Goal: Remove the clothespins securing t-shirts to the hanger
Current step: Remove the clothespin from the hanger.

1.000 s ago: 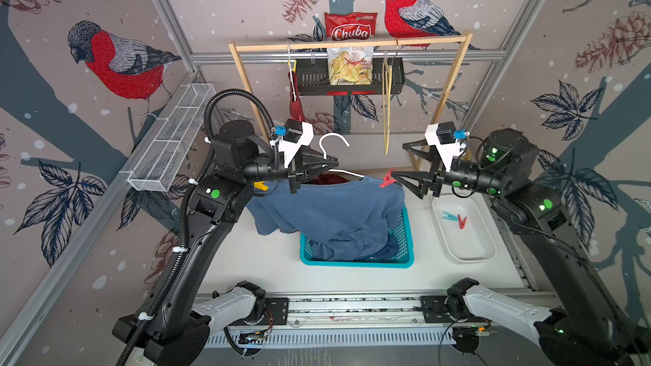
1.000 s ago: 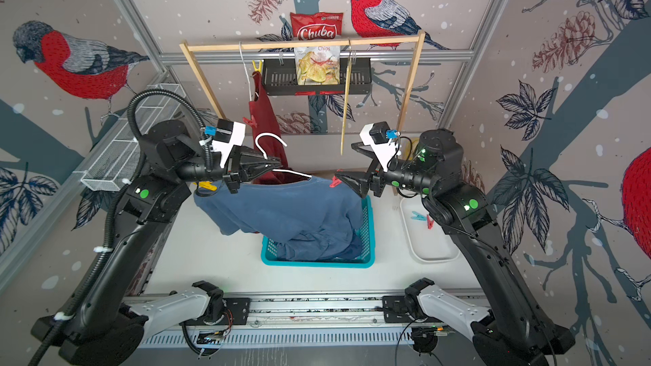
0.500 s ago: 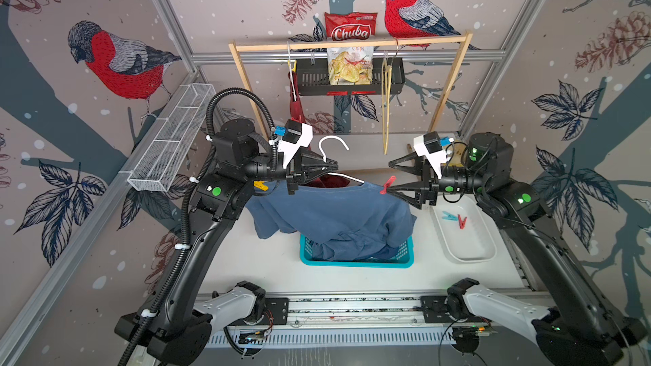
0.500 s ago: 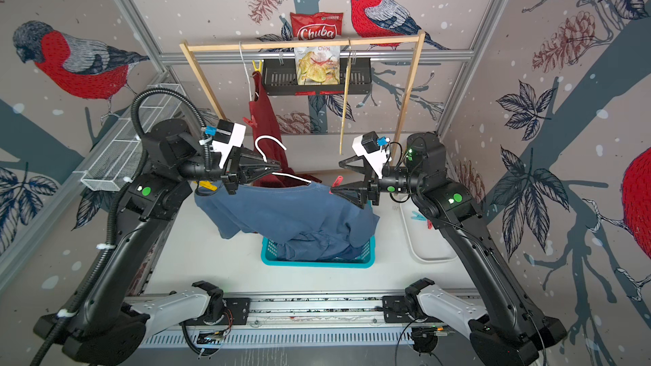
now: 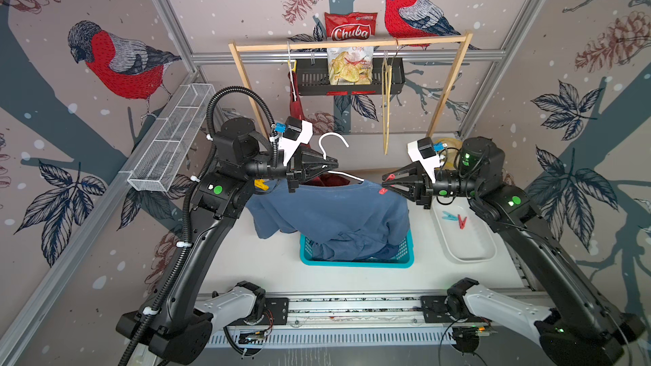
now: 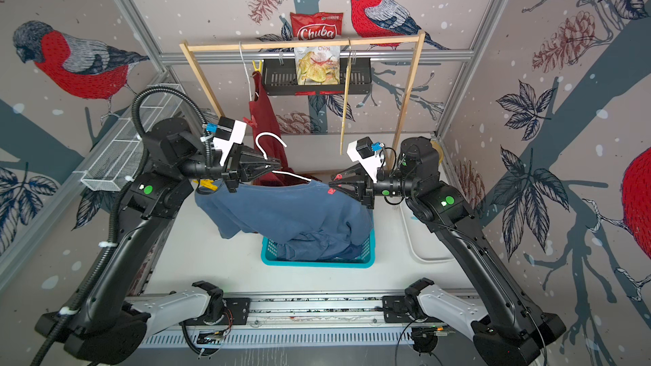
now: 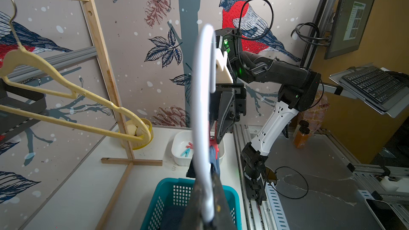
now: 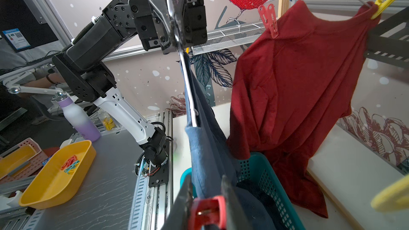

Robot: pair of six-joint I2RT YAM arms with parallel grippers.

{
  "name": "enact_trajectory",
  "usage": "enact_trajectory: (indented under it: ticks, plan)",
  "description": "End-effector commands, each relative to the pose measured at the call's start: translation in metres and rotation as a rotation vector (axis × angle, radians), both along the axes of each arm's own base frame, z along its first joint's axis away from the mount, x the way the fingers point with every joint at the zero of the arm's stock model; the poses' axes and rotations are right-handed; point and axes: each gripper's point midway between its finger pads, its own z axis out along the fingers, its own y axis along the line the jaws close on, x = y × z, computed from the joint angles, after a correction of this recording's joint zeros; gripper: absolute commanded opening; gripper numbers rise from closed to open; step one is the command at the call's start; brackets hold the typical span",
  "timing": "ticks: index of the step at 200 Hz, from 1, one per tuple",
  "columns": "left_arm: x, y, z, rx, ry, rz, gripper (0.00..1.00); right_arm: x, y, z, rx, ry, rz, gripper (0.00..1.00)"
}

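Your red clothespin (image 8: 207, 211) sits on the shoulder of the blue t-shirt (image 5: 334, 213) nearest the right arm. It's right between the tips of the right pincer (image 5: 386, 184). In the right wrist view both fingers (image 8: 183, 204) press against its sides, so that pincer is nearly closed and squeezing the pin, which isn't off the cloth yet.

On the other side, the left pincer (image 5: 333, 165) is clamped tight on the white hanger (image 7: 200, 107) just under its hook. It holds the shirt up over the teal basket (image 5: 355, 264), with the hem slumped inside. A yellow clothespin (image 5: 260, 184) grips the opposite shoulder, tucked under the left arm. A light blue clothespin (image 5: 449, 216) and a second red clothespin (image 5: 462, 221) lie in the white tray (image 5: 468, 241) on the tabletop.
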Motion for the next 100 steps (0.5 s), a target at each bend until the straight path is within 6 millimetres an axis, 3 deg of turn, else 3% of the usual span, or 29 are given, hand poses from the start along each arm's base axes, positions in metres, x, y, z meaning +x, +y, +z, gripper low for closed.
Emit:
enact_trajectory:
  ticks: [1,38,100]
  plan:
    - [-0.0035,0.0011,0.0090,-0.020,-0.053,-0.009,0.00,0.0013,0.0010,0.0098,0.027,-0.052,-0.003,0.14]
    - [-0.0008,0.0001,0.0048,-0.012,-0.052,-0.008,0.00,0.0030,-0.0019,0.0140,0.030,-0.078,-0.032,0.00]
    - [0.0015,0.0004,0.0031,-0.006,-0.057,0.002,0.00,0.0052,-0.0047,0.0175,0.030,-0.087,-0.062,0.00]
